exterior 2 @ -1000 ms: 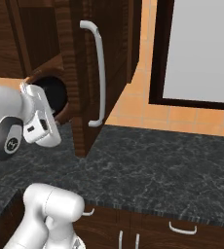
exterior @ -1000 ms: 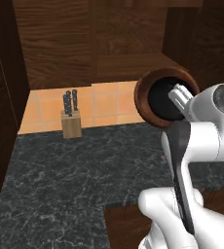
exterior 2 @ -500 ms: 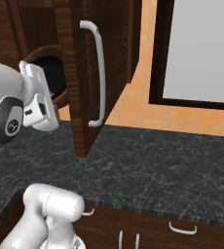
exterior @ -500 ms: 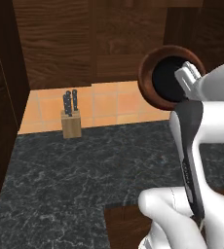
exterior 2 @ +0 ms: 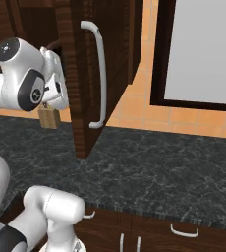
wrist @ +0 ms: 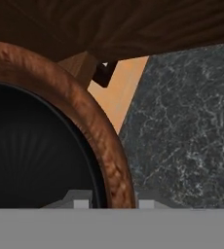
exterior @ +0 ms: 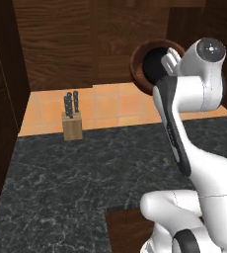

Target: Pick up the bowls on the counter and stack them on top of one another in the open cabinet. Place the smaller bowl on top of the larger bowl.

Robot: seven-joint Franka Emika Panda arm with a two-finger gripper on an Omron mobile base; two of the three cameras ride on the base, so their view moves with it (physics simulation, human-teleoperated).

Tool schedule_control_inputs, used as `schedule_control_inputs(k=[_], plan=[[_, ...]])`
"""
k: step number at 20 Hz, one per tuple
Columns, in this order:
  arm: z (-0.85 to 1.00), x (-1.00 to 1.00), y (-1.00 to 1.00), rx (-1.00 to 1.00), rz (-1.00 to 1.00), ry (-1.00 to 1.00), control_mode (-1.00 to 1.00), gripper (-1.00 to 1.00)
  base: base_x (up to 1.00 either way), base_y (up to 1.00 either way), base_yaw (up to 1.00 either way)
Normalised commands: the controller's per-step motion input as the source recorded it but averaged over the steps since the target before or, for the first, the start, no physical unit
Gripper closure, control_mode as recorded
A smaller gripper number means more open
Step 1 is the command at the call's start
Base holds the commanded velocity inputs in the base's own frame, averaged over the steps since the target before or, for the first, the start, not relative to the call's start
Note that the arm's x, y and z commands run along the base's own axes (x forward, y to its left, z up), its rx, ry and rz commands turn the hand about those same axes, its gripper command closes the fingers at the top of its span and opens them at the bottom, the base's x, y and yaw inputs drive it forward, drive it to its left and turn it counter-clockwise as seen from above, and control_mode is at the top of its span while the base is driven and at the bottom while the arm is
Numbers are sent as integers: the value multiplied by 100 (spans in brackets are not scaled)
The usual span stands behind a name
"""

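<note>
The end effector (wrist: 106,203) grips the thick rim of the wooden bowl (exterior: 144,63), one fingertip on each side of the rim. The bowl is deep, round and reddish-brown with a mottled rim and a black interior. It hangs tipped on its side in the air above the dark marbled surface (exterior: 76,173), in front of the dark wood cabinet (exterior: 66,44). No writing is readable anywhere. The arm hides much of the bowl, and the hand view cuts off all but one arc. A knife block (exterior: 72,125) stands by the tiled wall.
</note>
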Motion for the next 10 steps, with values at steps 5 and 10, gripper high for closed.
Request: schedule_control_inputs(k=[5, 10], plan=[[6, 94, 6, 0, -6, 0, -100, 100, 0, 0, 0], [2, 89, 3, 0, -1, 0, -100, 100, 0, 0, 0]])
